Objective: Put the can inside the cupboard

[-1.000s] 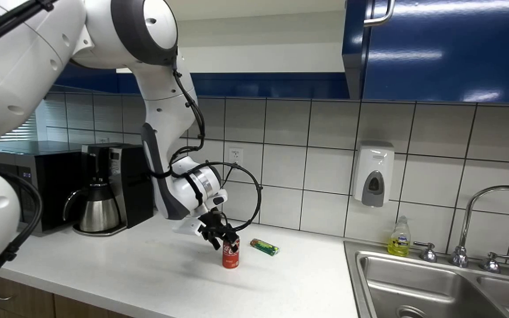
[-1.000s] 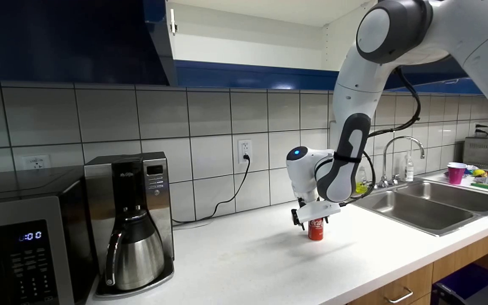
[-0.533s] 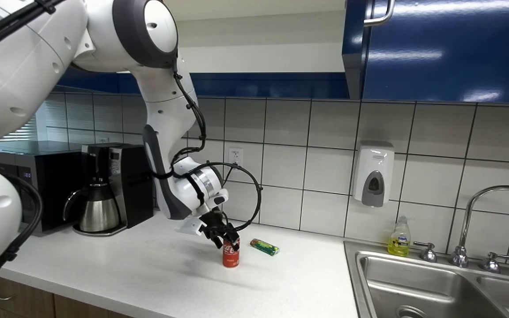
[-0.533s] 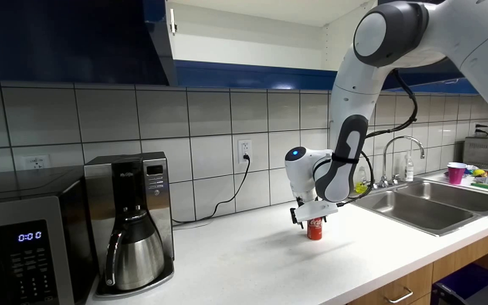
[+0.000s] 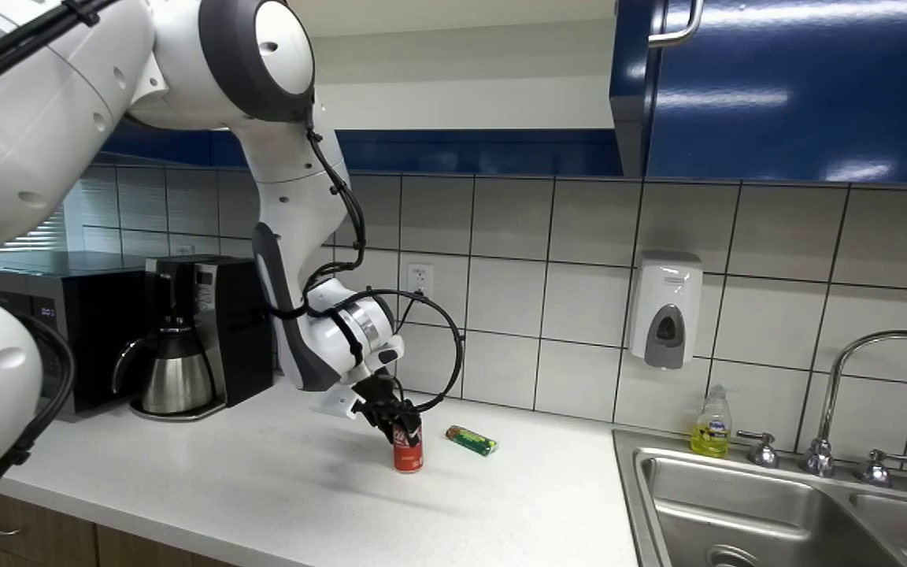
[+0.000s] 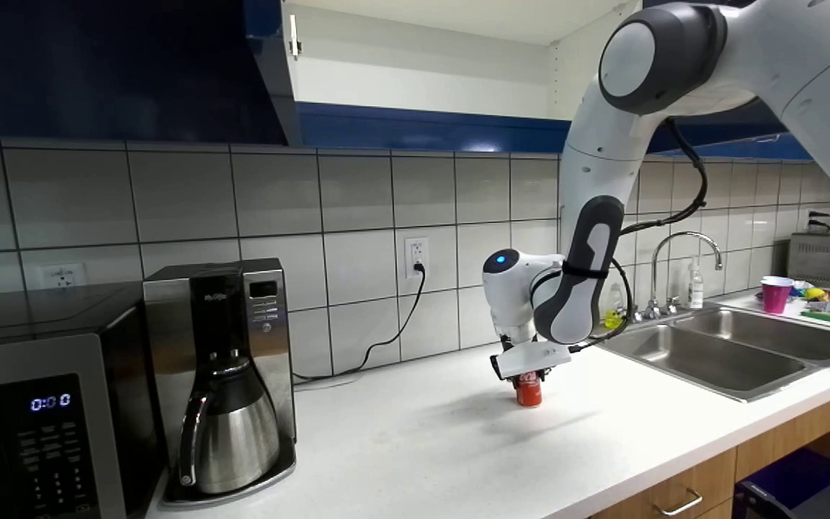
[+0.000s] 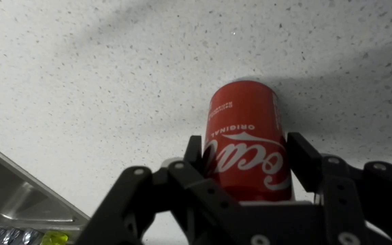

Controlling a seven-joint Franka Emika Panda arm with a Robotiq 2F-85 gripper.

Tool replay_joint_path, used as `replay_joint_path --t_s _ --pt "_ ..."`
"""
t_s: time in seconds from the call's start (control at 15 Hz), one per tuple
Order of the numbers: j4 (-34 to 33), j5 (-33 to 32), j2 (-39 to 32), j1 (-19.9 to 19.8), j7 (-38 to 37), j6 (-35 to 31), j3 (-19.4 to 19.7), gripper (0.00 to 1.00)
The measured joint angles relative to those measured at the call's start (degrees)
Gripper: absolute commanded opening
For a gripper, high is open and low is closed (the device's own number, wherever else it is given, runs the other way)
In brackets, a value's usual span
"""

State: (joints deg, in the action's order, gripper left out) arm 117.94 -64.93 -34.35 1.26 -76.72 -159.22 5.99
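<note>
The red can (image 7: 245, 112), with its white lettering, stands on the counter or just above it; I cannot tell whether its base touches. My gripper (image 7: 244, 144) is shut on the can, one black finger (image 7: 303, 158) at each side of its upper part. In both exterior views the gripper (image 5: 405, 438) reaches down at a slant over the can (image 6: 529, 393), hiding its top. Above the counter hangs the glossy blue cupboard (image 6: 429, 126), its white inside exposed between blue doors. A blue door (image 5: 800, 94) with a metal handle shows at the upper right.
A small green packet (image 5: 472, 440) lies beside the can. The coffee maker (image 6: 271, 375) and microwave (image 6: 123, 404) stand at one end of the counter. Toward the other end are the steel sink (image 5: 627, 488), the faucet (image 5: 831, 394) and yellow dish soap (image 5: 711, 433). A soap dispenser (image 5: 666, 311) hangs on the tiles.
The fingers have closed in on the can. Gripper and can have shifted slightly left in both exterior views, and the can's base sits a little higher in the picture.
</note>
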Motion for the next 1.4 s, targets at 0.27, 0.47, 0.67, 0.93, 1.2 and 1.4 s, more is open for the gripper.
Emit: replay_joint_path --t_s 0.27,0.47,0.67,0.93,1.2,1.4 --pt "0.0 0.0 0.0 0.5 -0.2 -0.4 0.1 0.40" --pt "0.0 0.0 0.0 1.1 -0.3 -0.9 0.1 0.40" --pt "0.0 0.0 0.2 2.0 -0.3 -1.2 -0.1 0.40" --pt "0.4 0.5 2.5 2.8 -0.3 -1.2 -0.9 0.40" --pt "2.8 3.3 6.5 2.9 1.8 -1.0 -2.8 0.40" --pt "5.9 8.0 10.1 2.8 6.1 -0.2 -4.8 0.40"
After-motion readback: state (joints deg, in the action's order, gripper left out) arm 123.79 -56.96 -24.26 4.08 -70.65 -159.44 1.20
